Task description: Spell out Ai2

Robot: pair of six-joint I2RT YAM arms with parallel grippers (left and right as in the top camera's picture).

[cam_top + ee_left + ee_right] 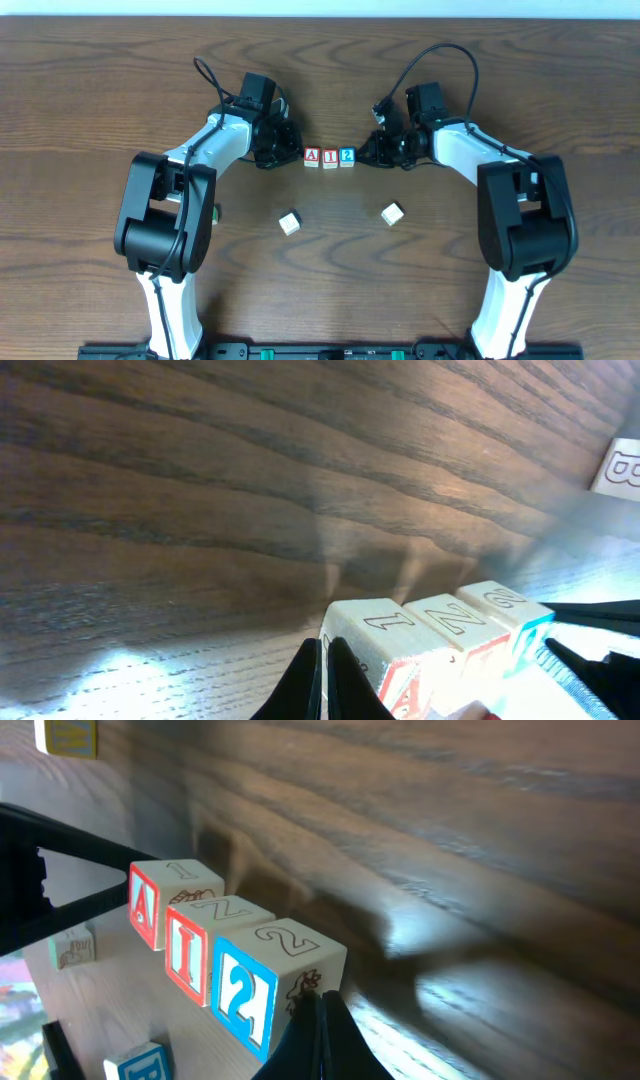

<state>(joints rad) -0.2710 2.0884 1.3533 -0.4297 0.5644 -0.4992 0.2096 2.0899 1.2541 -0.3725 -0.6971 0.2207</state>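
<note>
Three letter blocks stand in a close row at the table's middle: a red A block point(312, 156), a red I block point(329, 157) and a blue 2 block point(346, 156). My left gripper point(294, 154) is shut and empty, its tips at the A block's left side point(352, 635). My right gripper point(364, 155) is shut and empty, its tips against the 2 block's right side point(300, 982). In the right wrist view the row reads A point(145, 910), I point(187, 952), 2 point(240, 992).
Two loose pale blocks lie nearer the front: one point(290, 222) left of centre, one point(392, 212) right of centre. A blue-lettered block point(135, 1065) shows at the right wrist view's bottom edge. Another block point(620, 465) shows at the left wrist view's right edge.
</note>
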